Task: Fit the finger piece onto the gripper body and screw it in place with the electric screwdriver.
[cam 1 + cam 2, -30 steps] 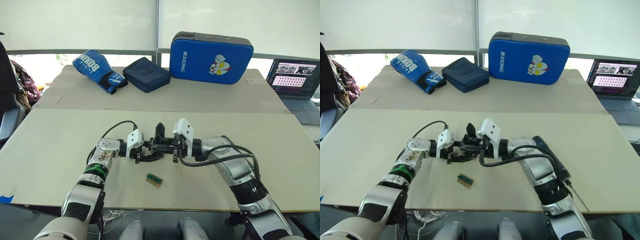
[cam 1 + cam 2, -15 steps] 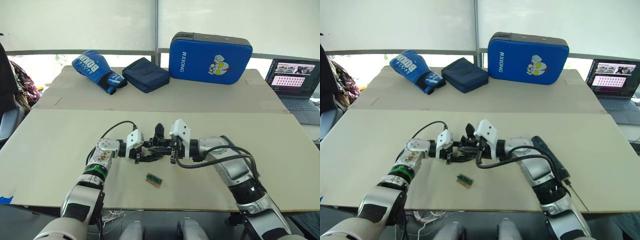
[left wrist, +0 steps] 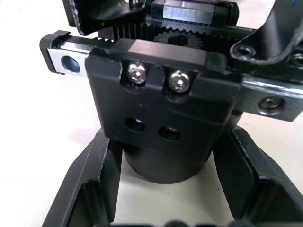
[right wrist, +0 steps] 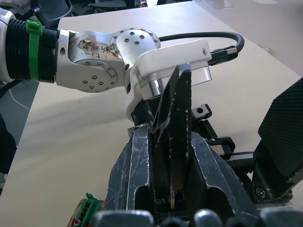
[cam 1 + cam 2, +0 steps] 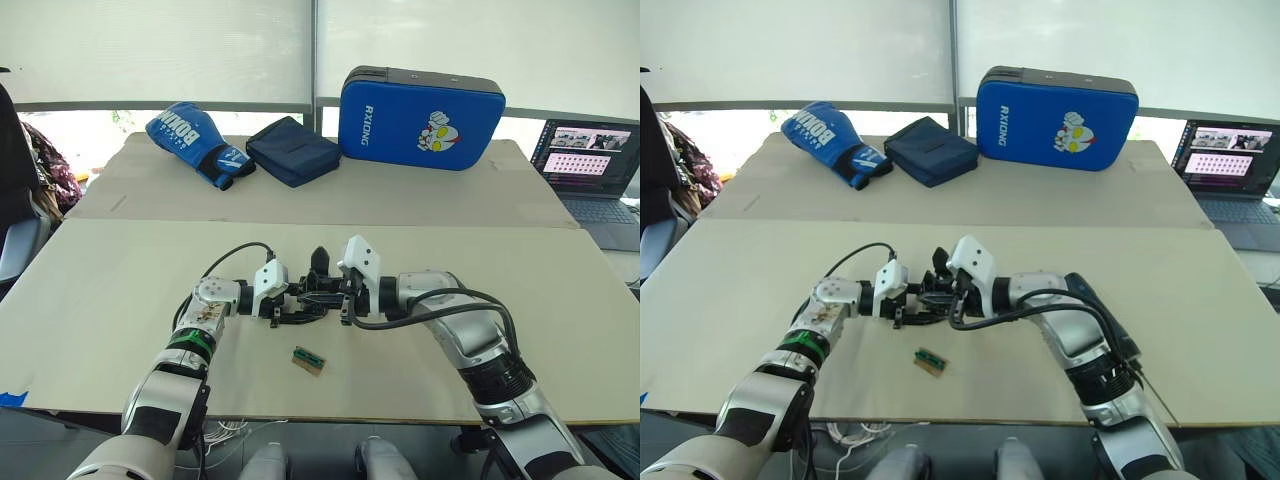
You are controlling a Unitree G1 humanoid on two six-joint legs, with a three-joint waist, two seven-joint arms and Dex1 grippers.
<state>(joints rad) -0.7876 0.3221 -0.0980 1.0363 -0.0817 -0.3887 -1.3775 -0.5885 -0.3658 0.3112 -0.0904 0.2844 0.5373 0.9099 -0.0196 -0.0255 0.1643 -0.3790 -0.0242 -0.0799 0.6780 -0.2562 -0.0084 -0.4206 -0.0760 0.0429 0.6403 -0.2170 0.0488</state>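
The gripper body, a chunky black block with silvery screws and a toothed rack, sits between the fingers of my left gripper, which is shut on it just above the table. A black pointed blade stands up from the body. My right gripper is shut on the finger piece, a flat black blade held edge-on against the body from the right. The electric screwdriver lies on the table behind my right forearm, its thin bit pointing toward the front edge.
A small green-topped brown block lies just in front of the grippers. On the far table are a blue boxing glove, a navy pouch and a blue pad case. A laptop stands at the far right.
My right gripper has shifted slightly left with the finger piece, closing on the gripper body. The left gripper and the body have stayed in place.
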